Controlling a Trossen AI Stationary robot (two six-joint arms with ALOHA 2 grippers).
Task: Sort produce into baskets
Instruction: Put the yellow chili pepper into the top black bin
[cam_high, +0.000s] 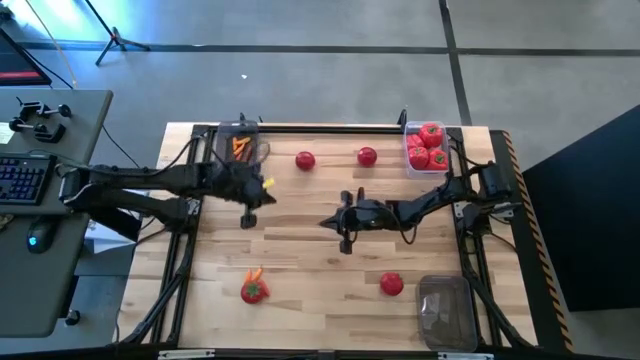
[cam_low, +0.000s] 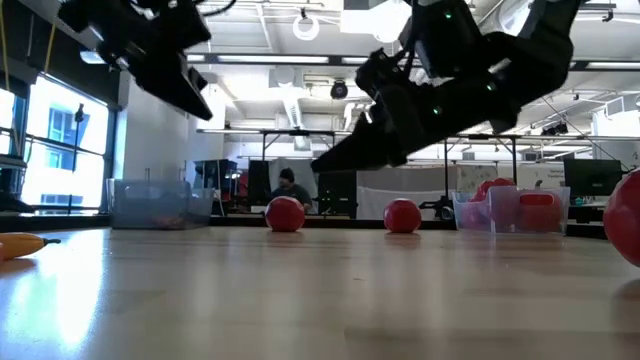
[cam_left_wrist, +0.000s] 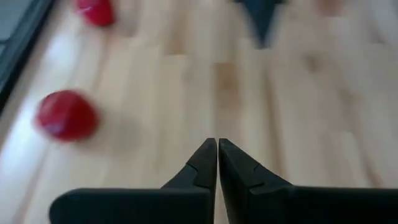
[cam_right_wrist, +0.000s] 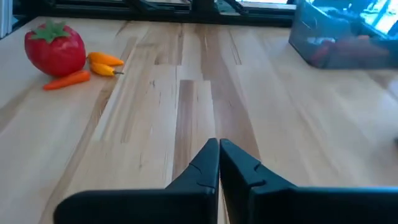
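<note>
Baskets (cam_high: 241, 140): three at the tabletop (cam_high: 320, 290) edges; one holds carrots, one tomatoes, one looks bare.
Loose red fruits: four on the tabletop.
Left gripper (cam_high: 250, 214): fingers closed, holding nothing.
Right gripper (cam_high: 345, 236): fingers closed, holding nothing.

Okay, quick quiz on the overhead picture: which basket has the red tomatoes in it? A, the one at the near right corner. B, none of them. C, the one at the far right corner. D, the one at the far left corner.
C: the far right basket holds a cluster of red tomatoes, while the far left basket shows only orange pieces and the near right basket shows no red.
</note>
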